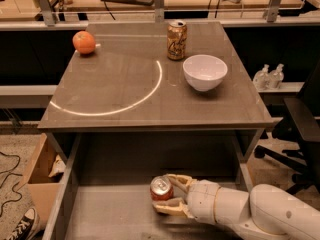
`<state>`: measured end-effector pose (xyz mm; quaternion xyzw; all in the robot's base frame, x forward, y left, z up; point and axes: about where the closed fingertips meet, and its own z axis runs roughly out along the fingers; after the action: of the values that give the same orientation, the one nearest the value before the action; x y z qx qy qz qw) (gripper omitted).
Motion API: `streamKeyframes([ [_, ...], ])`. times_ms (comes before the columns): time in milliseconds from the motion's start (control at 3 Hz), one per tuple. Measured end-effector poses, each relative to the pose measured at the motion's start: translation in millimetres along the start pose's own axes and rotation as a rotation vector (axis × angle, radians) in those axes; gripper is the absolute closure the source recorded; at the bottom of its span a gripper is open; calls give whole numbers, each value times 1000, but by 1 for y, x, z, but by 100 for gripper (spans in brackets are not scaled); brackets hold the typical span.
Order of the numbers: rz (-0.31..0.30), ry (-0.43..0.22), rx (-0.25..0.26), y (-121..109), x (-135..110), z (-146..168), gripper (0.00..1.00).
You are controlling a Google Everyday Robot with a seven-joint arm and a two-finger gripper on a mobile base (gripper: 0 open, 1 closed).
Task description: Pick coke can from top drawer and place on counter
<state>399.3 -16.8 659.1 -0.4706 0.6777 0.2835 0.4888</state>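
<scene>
Inside the top drawer (65, 199), a coke can (161, 186), likely light and slippery, is being squeezed by its sides between the jaws of the gripper (164, 192).

dim warm lt; gripper (166, 193) clasps coke can (161, 187), drawer (107, 216) shadowed

1. counter (125, 96): smooth, slightly glossy.
2. coke can (161, 187): glossy metal, silver top.
3. gripper (163, 193), inside the top drawer (68, 191), clasping the coke can: matt cream plastic.
4. bowl (205, 72): glossy white.
</scene>
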Motion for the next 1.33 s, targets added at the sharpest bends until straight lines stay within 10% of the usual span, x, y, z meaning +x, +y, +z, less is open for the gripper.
streamKeyframes([
  [667,-2,-1,-5,1,-1,2,100],
  [1333,12,-58,-72,5,-33,-22,100],
])
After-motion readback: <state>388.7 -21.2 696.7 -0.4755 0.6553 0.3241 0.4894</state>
